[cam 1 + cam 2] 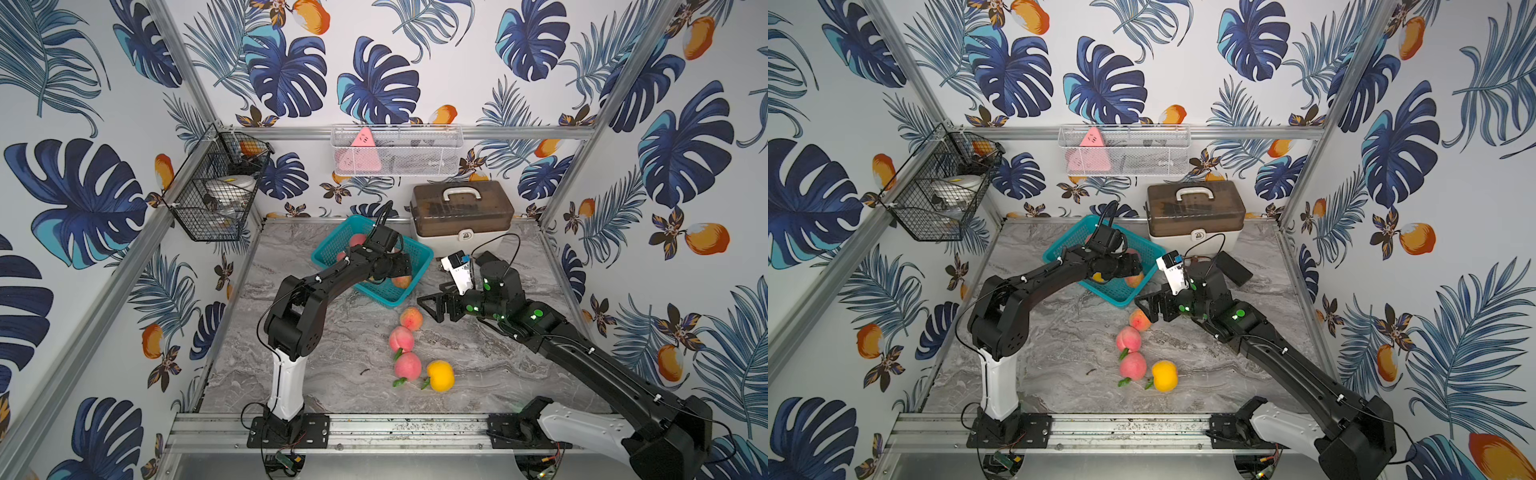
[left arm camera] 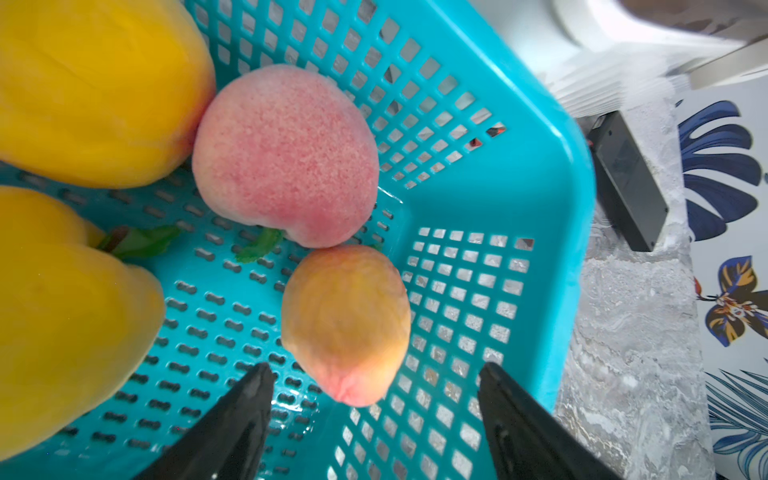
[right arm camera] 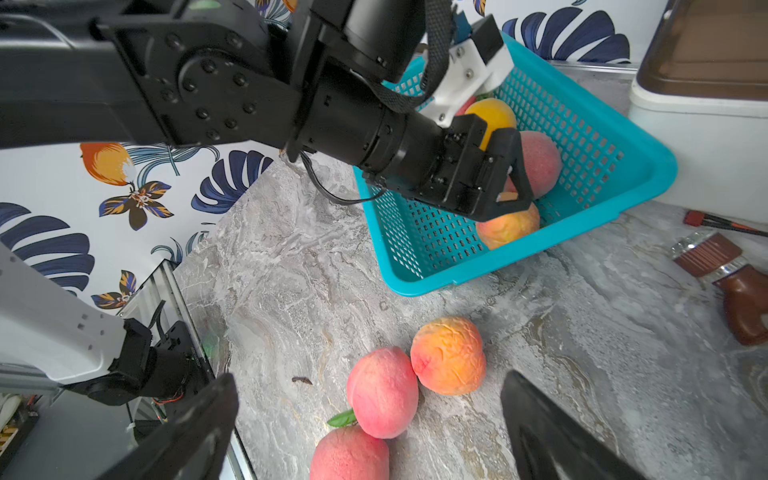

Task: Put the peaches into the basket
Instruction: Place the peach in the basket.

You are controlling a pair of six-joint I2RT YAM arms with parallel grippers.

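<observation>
Marble bench (image 1: 498,374) carries four peaches (image 1: 407,365) strung toward 6 o'clock from the basket (image 1: 388,304). Right hand (image 1: 429,309), spread wide, is nearer: nearest peach (image 1: 411,318) at its 8 o'clock. Left hand (image 2: 374,372) hangs spread over the basket, pinching nothing

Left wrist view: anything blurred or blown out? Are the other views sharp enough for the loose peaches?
Left wrist view: the orange peach between the jaws is smeared, the yellow peaches are soft, the box is blown out white; the basket mesh is crisp. Right wrist view: jaws soft, table peaches sharp. Both top views: even light, faint shadows, all clear.
</observation>
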